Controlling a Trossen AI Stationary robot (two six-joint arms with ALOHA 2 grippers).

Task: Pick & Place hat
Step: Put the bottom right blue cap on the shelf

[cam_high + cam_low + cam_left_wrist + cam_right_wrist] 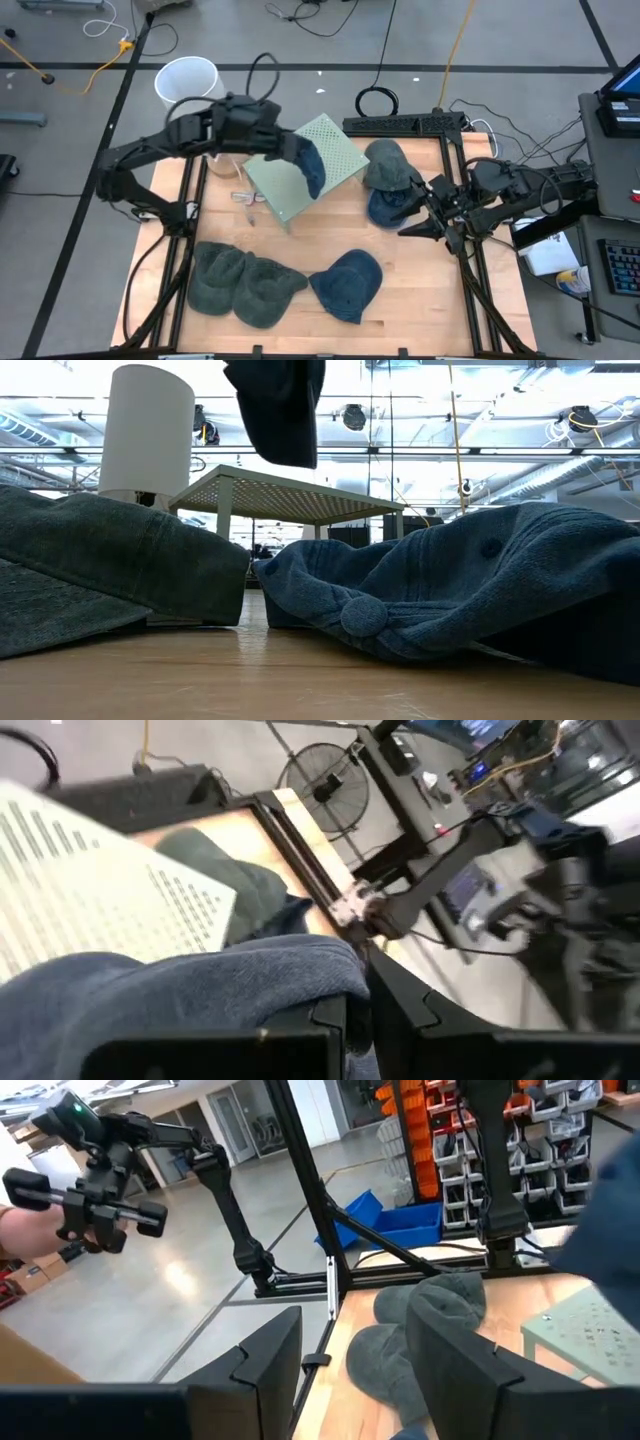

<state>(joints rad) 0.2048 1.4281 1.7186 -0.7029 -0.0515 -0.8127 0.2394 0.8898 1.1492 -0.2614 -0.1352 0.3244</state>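
A dark blue hat (311,166) hangs from my left gripper (286,146) above the pale green perforated stand (335,150). In the low view the hat (277,405) dangles clear over the stand's top (290,495). My right gripper (412,213) is open, high above the table's right side. It points at a blue hat (385,207) with a grey-green hat (385,160) behind it; both lie on the table. The right wrist view shows the open gripper (355,1370) and the grey-green hat (430,1320) ahead. My left gripper is shut on the blue hat's upper edge (300,970), with bunched cloth pinched between the two fingers (330,1020). Which part of the hat this is, I cannot tell. The hat is lifted clear and hangs slack below the gripper, over the stand.
Two grey-green hats (215,275) (265,292) and another blue hat (350,285) lie along the table's near side. A white bucket (187,82) stands beyond the far left corner. Glasses (248,197) lie left of the stand. Black frame rails (470,270) border the table.
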